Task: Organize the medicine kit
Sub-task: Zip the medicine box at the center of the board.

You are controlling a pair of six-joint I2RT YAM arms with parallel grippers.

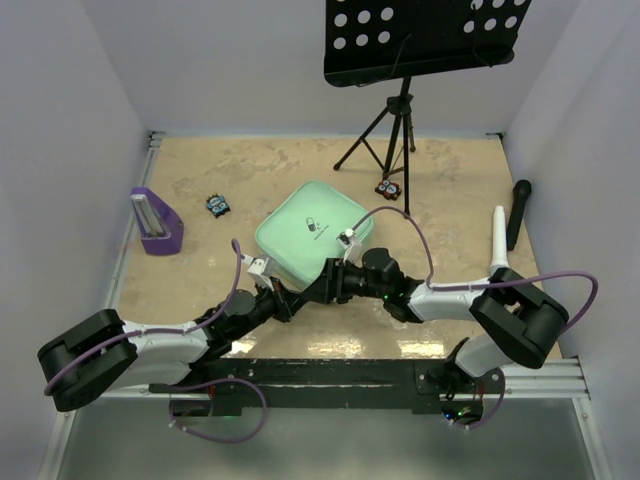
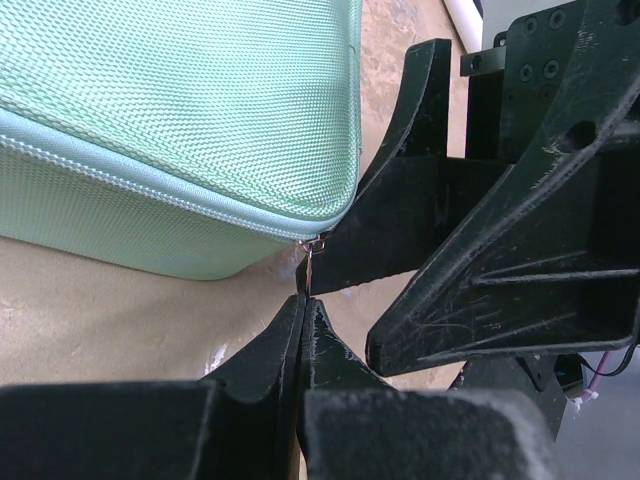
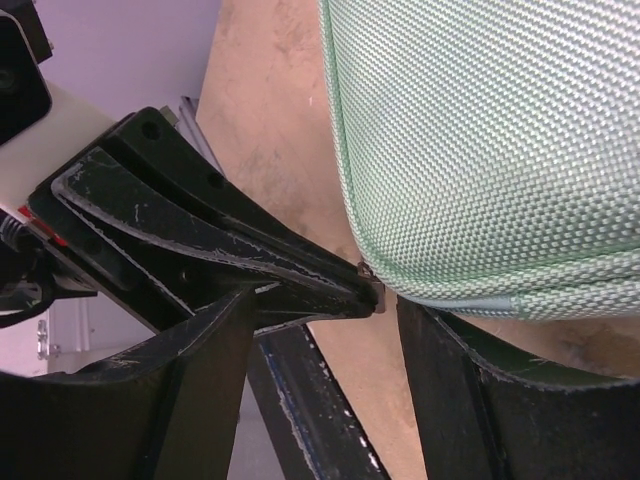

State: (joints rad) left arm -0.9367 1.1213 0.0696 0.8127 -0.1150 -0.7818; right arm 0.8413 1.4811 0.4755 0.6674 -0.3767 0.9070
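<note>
At near corner of medicine kit point(image 1: 312, 228), lid down: left gripper point(image 2: 303, 312) pinched on zipper pull point(image 2: 310, 260); right gripper point(image 3: 322, 325) spread wide, empty

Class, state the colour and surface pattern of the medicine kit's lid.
The medicine kit is mint green with a fine woven texture, clearest in the right wrist view.

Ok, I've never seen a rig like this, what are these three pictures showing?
Two black-and-white robot arms sit at the edge of a tan table. One picture looks down from above; the others come from cameras on each wrist. On the table: a closed mint-green square soft case, a small purple stand, a black perforated music stand. The left pincer is shut on the case's small metal zipper pull; the right pincer is open beside that corner.
</note>
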